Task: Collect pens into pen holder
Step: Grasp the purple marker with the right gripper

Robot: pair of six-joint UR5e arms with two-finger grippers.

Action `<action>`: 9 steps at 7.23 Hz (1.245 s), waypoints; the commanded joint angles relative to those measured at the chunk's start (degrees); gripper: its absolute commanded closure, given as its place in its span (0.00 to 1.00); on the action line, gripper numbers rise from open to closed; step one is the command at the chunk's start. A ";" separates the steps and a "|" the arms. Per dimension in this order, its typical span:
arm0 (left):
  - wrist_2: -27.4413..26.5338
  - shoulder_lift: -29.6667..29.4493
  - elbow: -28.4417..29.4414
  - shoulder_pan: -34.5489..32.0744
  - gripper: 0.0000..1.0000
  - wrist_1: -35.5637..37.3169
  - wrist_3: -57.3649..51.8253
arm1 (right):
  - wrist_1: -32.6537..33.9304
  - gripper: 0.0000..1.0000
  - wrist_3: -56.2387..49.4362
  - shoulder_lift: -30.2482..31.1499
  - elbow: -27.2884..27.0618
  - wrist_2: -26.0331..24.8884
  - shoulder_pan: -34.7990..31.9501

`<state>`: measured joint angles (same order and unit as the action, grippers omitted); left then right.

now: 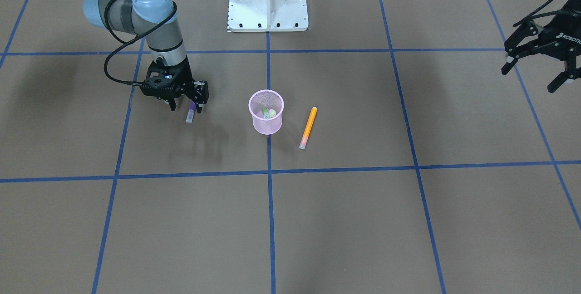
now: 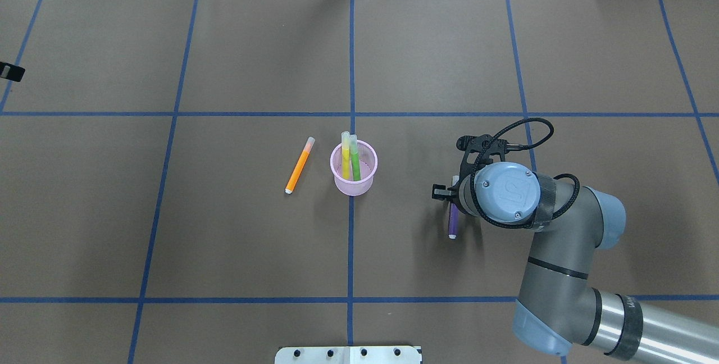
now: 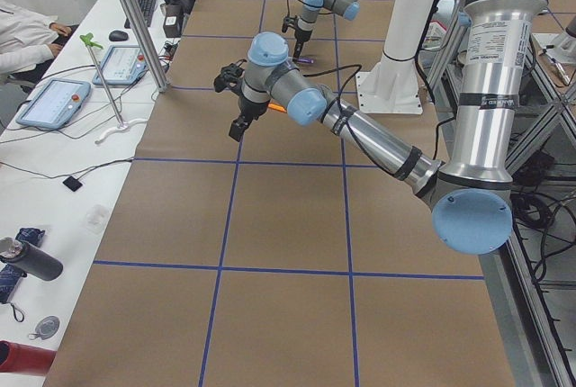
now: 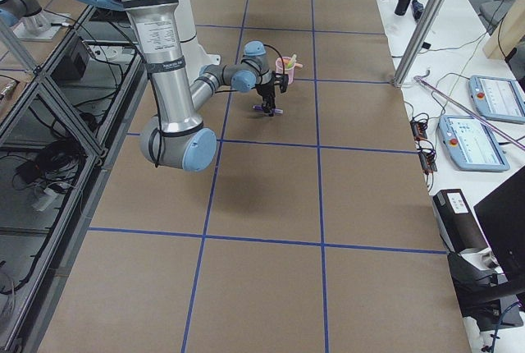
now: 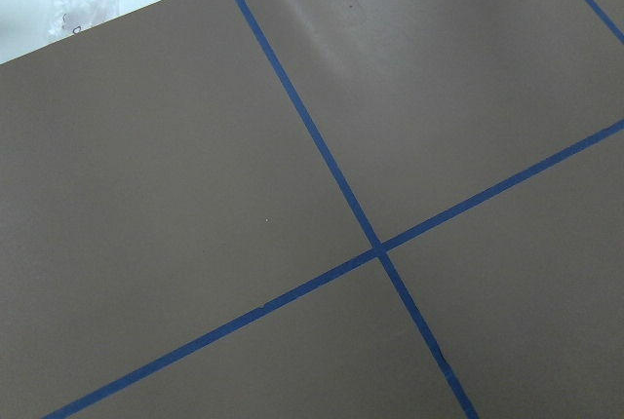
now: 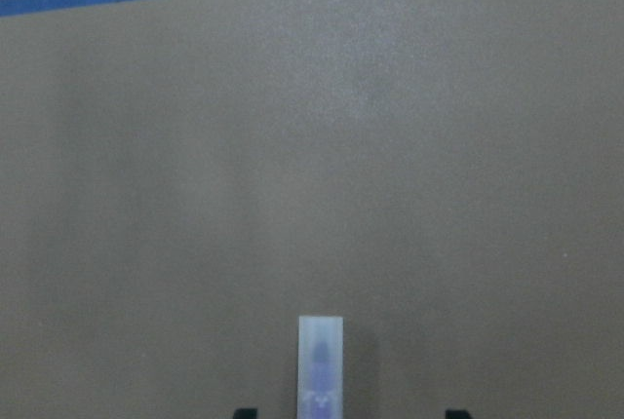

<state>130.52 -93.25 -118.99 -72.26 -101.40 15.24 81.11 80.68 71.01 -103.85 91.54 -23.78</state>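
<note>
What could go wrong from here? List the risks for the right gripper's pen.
1. The right gripper holds the short purple marker pen roughly level, not upright; it may catch the rim of the pink wire-mesh cup and tip it.
2. The green pen and yellow pen already lean inside, leaving little room.
3. The orange pen lies close beside the cup and could be knocked.

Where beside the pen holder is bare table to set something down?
Bare: table between the pen holder and the right gripper with its purple pen, and beyond the orange pen. Crowded: the narrow gap between orange pen and holder.
</note>
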 commanded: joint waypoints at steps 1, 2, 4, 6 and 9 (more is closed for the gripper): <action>0.00 0.35 -0.19 0.01 0.00 -0.20 0.05 | 0.81 0.62 0.00 -1.04 0.13 0.13 0.49; 0.00 0.35 -0.10 0.01 0.00 -0.20 0.14 | 2.11 0.77 0.00 -1.48 0.13 0.13 0.58; 0.00 0.35 0.08 0.01 0.00 -0.20 0.23 | 2.39 1.00 -0.17 -1.40 -0.65 0.40 0.49; 0.00 0.35 0.16 0.10 0.00 -0.11 0.23 | 2.74 1.00 -0.35 -2.19 -2.05 0.05 -0.99; 0.09 0.18 0.69 0.45 0.00 -0.02 0.32 | 3.09 1.00 8.74 -6.04 -5.75 -10.28 -1.62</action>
<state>130.56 -93.00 -118.52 -71.94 -101.46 15.53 84.04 83.85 66.59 -108.26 86.17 -25.34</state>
